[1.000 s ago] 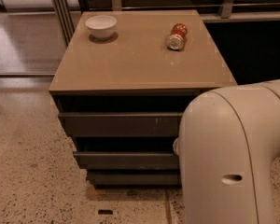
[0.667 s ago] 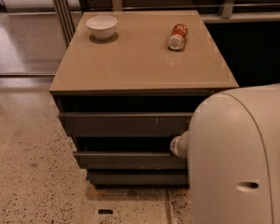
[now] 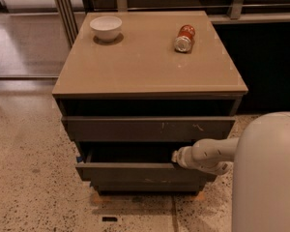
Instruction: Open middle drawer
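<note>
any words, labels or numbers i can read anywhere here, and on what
None can be read.
The red and silver drink can lying on the beige cabinet top: its print is too blurred to read.
The white gripper, at the right end of the dark grey-brown middle drawer: no marking shows.

- The middle drawer (image 3: 135, 171) stood partly out of the bench (image 3: 145, 69), below the scratched top drawer (image 3: 145, 128).
- The claw (image 3: 176, 157) sat at the middle drawer's upper edge, right of centre.
- A white bowl (image 3: 106, 28) and a red can (image 3: 184, 37) on its side rested on the bench, well apart.
</note>
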Tool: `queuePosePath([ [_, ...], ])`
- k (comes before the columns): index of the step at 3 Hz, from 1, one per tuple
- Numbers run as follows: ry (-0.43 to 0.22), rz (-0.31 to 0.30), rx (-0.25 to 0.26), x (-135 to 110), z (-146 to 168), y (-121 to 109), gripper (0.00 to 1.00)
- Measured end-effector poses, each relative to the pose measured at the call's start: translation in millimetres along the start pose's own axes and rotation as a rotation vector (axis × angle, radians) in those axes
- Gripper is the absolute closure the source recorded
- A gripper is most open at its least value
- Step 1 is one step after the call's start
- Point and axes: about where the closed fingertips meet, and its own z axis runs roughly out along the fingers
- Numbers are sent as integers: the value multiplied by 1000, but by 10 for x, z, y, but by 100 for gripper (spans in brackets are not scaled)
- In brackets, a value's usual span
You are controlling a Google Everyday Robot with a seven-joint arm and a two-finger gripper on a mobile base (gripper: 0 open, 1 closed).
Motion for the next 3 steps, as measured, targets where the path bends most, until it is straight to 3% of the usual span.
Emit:
queuePosePath([
  [1, 9, -1, -16, 18, 30, 19, 100],
  [2, 7, 46, -68, 24, -23, -39, 100],
  [3, 24, 163, -242, 22, -76, 49, 100],
])
